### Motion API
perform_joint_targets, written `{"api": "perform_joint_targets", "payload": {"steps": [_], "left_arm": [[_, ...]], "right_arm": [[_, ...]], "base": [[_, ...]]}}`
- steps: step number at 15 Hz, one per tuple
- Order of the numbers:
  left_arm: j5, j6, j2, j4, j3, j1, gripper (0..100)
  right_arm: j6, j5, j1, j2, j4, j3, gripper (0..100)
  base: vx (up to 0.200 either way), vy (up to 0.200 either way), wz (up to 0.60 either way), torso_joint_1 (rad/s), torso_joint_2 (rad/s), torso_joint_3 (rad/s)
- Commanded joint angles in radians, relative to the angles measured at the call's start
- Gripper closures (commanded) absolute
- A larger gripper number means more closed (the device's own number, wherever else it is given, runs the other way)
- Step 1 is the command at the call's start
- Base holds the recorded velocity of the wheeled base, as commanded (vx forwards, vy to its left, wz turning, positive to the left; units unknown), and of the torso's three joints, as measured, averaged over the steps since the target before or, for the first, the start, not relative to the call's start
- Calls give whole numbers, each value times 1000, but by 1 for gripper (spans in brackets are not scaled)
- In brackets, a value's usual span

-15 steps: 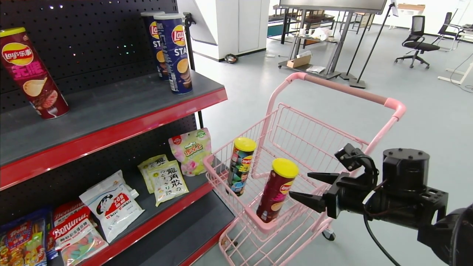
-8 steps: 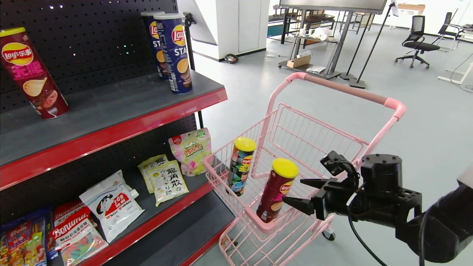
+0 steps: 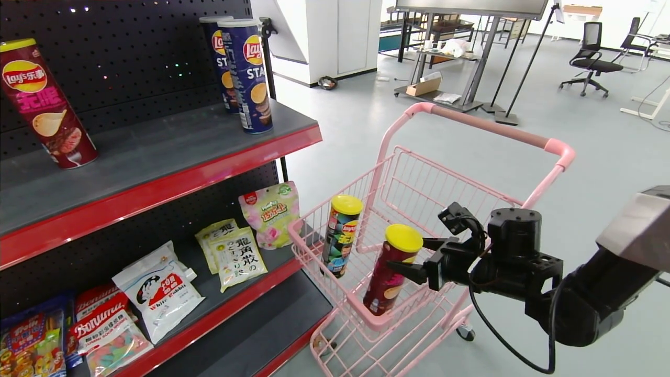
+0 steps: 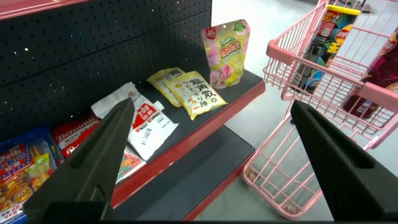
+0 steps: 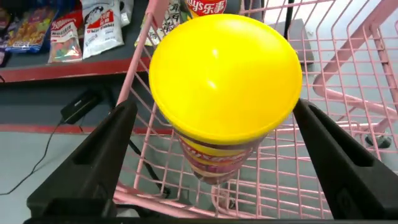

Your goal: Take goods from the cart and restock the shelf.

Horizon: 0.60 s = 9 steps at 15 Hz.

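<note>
Leftmost on the shelf's upper board stands a maroon chip can with a yellow lid. Well apart from it, at the board's right end, are two blue cans, one just behind the other.

Below, on the lower board, lie a white snack bag and two yellow-and-white pouches. A pink-and-green pouch leans upright against the pegboard.

The left gripper hangs in front of this lower board, its jaws spread wide with nothing between them. The snack bags and the cart's corner lie beyond it.

Right of the shelf, with its corner just beside the lower board, stands the pink wire cart. Two cans stand inside it. A dark, many-coloured can is nearer the shelf. A second maroon can with a yellow lid leans in the cart's near corner.

The right arm enters from the right edge. Its forearm stretches roughly level over the cart's near side, with the wrist horizontal and the fingers pointing toward the shelf. The right gripper is open, with one black finger on each side of the second maroon can, just under its lid. In the right wrist view a gap shows between the lid and the left finger, so the jaws straddle the can without clamping it.
</note>
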Motion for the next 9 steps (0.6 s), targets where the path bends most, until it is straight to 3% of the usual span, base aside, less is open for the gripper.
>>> {"api": "perform_joint_targets", "payload": {"steps": [1, 9], "left_arm": [[0, 0, 1, 1, 0, 0, 0], [0, 0, 1, 1, 0, 0, 0]], "right_arm": [[-1, 3, 7, 55, -20, -8, 0], [5, 0, 17, 104, -26, -63, 0]], "base": [[0, 0, 0, 0, 0, 0], [0, 0, 0, 0, 0, 0]]}}
